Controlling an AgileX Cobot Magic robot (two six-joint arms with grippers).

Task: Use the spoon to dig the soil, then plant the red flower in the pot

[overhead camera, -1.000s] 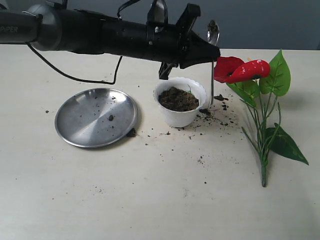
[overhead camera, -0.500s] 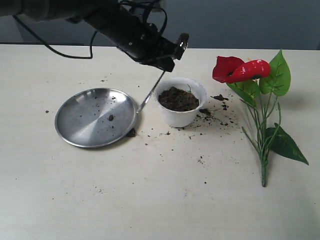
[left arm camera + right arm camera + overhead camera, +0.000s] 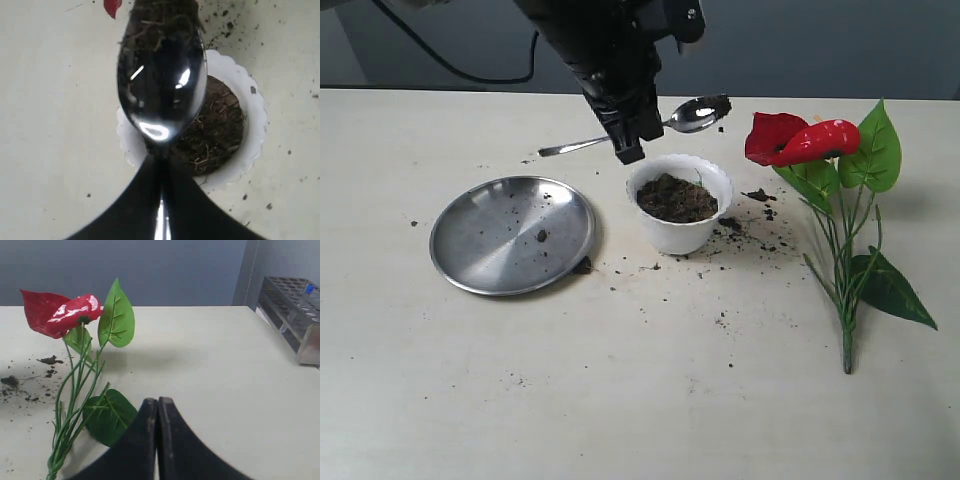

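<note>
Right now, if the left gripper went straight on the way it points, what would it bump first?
Probably the pot. The left gripper, holding the spoon, points down at its rim, so it would likely hit the rim or the soil inside; depth is hard to judge.

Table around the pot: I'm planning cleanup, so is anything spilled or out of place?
Yes. Loose soil crumbs lie scattered on the table beside the white pot, mostly toward the red flower; one clump sits against the steel plate.

Red flower (image 3: 790,140), white pot (image 3: 681,236), silver spoon (image 3: 692,115)
</note>
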